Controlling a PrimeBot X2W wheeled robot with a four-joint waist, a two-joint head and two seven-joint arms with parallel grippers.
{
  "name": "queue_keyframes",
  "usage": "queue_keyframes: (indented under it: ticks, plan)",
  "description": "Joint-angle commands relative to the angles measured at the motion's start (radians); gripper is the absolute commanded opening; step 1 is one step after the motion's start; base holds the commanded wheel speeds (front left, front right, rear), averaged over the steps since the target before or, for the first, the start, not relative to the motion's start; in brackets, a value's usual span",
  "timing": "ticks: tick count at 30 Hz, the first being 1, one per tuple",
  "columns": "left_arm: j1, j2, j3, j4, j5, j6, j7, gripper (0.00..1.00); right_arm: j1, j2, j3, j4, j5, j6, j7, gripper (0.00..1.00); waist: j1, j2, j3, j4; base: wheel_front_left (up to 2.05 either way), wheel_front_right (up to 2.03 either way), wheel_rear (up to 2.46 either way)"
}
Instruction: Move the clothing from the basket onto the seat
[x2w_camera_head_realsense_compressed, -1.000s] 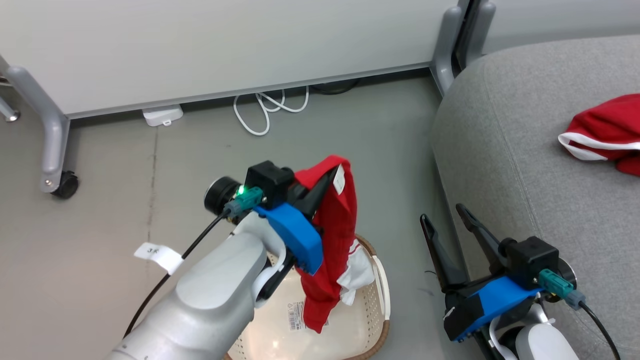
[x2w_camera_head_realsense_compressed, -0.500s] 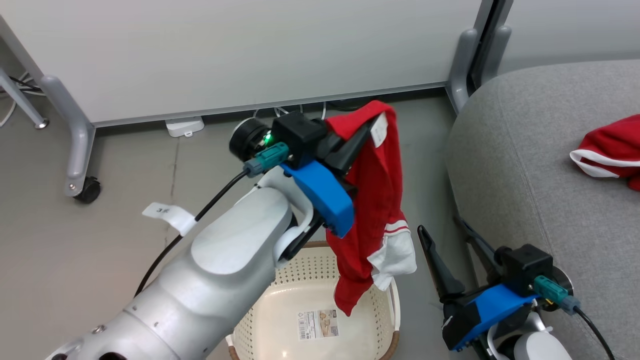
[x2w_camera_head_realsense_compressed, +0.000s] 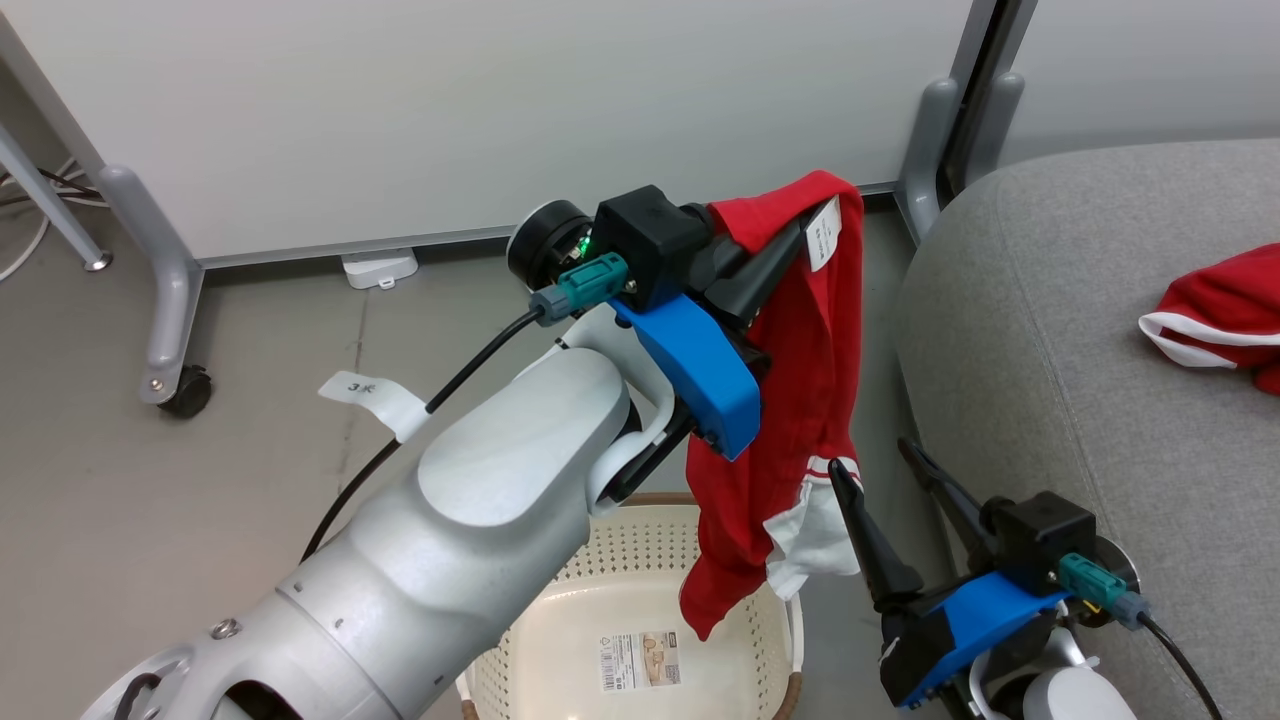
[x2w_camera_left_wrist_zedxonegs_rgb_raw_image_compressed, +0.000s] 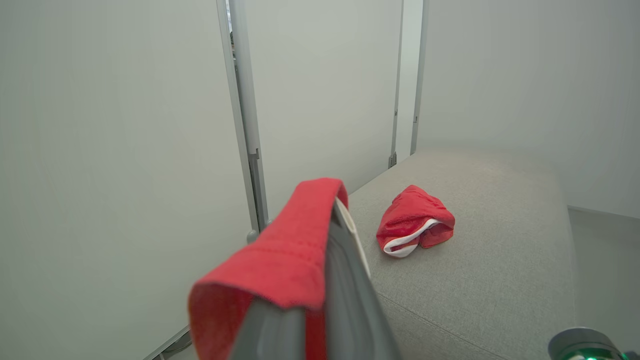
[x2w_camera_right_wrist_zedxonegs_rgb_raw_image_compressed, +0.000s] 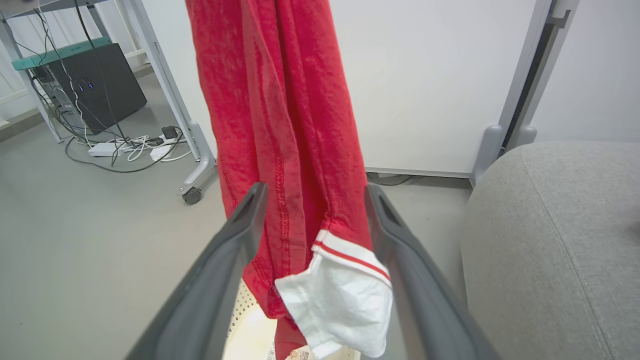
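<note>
Over the basket (x2w_camera_head_realsense_compressed: 640, 545), with left gripper (x2w_camera_head_realsense_compressed: 800, 228) pinching the red garment (x2w_camera_head_realsense_compressed: 812, 380), hold it up for the spread right gripper (x2w_camera_head_realsense_compressed: 868, 457) to close on.

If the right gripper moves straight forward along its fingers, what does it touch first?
Most likely the hanging red garment: in the right wrist view it hangs ahead, seen between the open fingers of the right gripper. The exact gap is unclear.

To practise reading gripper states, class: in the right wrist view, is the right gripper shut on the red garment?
No: the right gripper stands wide open, and the red garment hangs loose, unclamped by it.
</note>
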Motion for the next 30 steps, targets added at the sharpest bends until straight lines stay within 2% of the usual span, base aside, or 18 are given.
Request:
queue_keyframes:
  ticks: [1,8,16,30]
  plan:
    - [-0.006,-0.002,-0.005,0.002,-0.006,-0.001,-0.003,0.00,0.010,0.000,-0.001,0.003,0.003,0.000,0.001,1.00,0.0000,0.0000,-0.001,0.000,0.00,0.00,0.00]
    - [0.007,-0.008,-0.027,0.005,-0.023,-0.001,-0.004,0.00,-0.040,0.000,-0.006,0.020,0.021,0.000,0.019,1.00,0.0000,0.0000,0.004,0.002,0.00,0.00,0.00]
    - [-0.006,-0.012,-0.045,0.012,-0.031,-0.001,-0.004,0.00,-0.134,0.000,0.018,0.092,-0.010,0.000,0.061,1.00,0.0000,0.0000,0.011,0.003,0.00,0.00,0.00]
    - [-0.019,-0.017,-0.082,0.016,-0.056,-0.001,-0.006,0.00,-0.337,0.000,0.055,0.319,-0.010,0.000,0.068,1.00,0.0000,0.0000,0.011,0.016,0.00,0.00,0.00]
